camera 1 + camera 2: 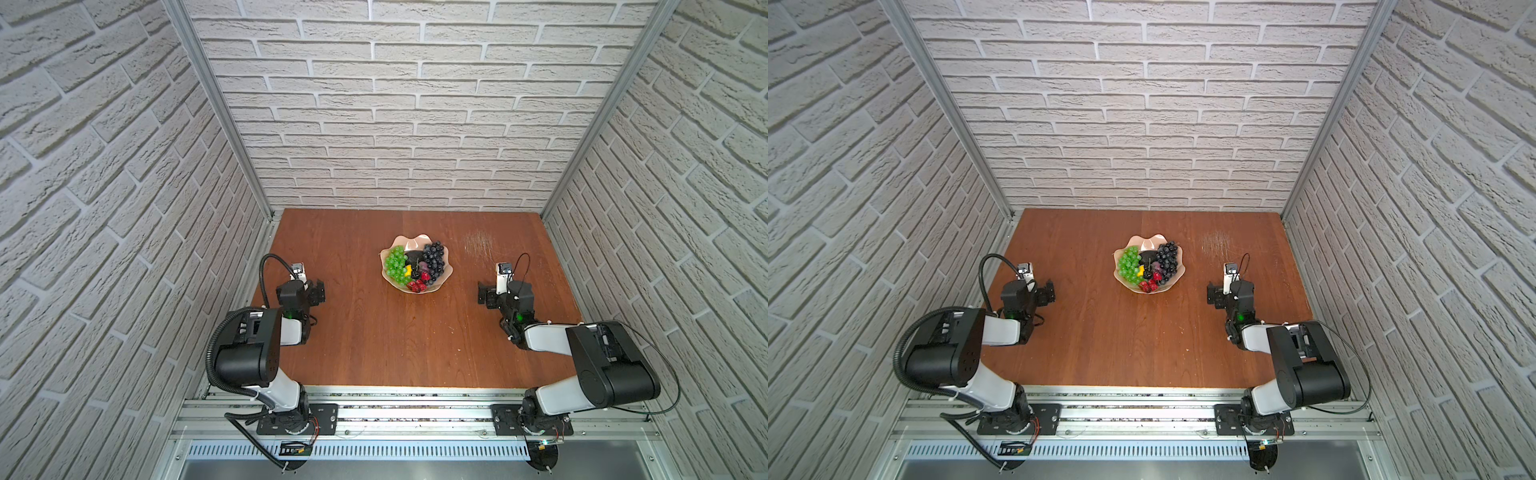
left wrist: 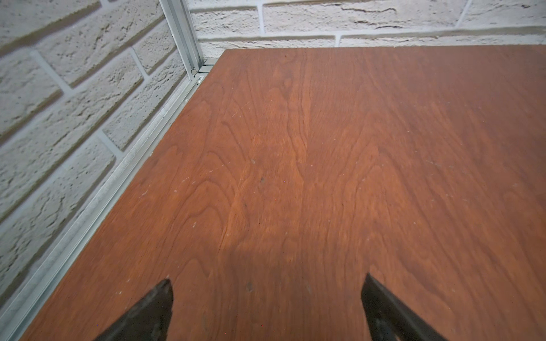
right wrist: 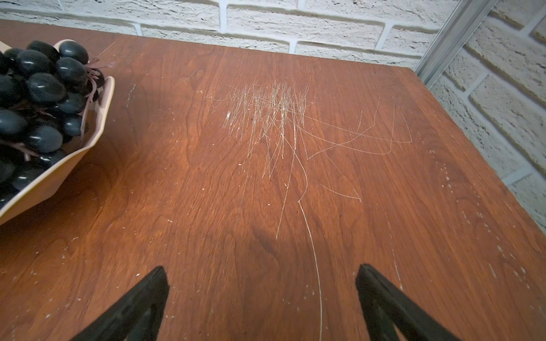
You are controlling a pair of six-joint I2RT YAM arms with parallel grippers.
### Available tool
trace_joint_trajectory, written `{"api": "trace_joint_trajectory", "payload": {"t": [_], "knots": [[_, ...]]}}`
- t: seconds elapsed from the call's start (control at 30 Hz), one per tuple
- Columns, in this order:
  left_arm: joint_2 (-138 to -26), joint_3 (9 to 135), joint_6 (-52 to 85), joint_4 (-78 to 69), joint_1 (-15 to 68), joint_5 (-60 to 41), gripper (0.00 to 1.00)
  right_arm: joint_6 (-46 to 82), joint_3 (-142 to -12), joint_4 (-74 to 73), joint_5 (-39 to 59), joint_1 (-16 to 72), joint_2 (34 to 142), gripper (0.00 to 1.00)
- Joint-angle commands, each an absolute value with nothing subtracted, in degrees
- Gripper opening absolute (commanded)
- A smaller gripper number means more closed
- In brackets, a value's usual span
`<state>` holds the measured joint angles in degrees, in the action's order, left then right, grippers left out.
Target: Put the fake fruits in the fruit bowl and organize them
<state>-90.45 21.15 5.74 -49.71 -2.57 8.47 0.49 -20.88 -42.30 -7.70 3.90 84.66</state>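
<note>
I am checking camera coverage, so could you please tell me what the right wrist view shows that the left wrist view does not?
Only the right wrist view shows part of the fruit bowl, the dark blue-purple grape bunch lying in it, and a patch of pale scratches. Only the left wrist view shows the metal rail bordering the wooden table. Both show that table, the brick wall, and one open hand each: the left hand and the right hand.

bowl (image 3: 59, 174) (pink), dark grapes (image 3: 44, 85) inside; scratched table (image 3: 206, 236)
</note>
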Motion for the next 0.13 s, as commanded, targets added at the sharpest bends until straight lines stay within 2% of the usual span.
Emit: {"api": "trace_joint_trajectory", "payload": {"t": [0.0,0.1], "knots": [[-90.2,22.1,6.1,-53.0,-3.0,7.6,0.98,0.9,-21.2,-45.2,-7.6,3.6,83.6,1.0],[-90.1,21.6,6.0,-53.6,-3.0,7.7,0.98,0.9,-21.3,-45.2,-7.5,3.6,83.5,1.0]]}}
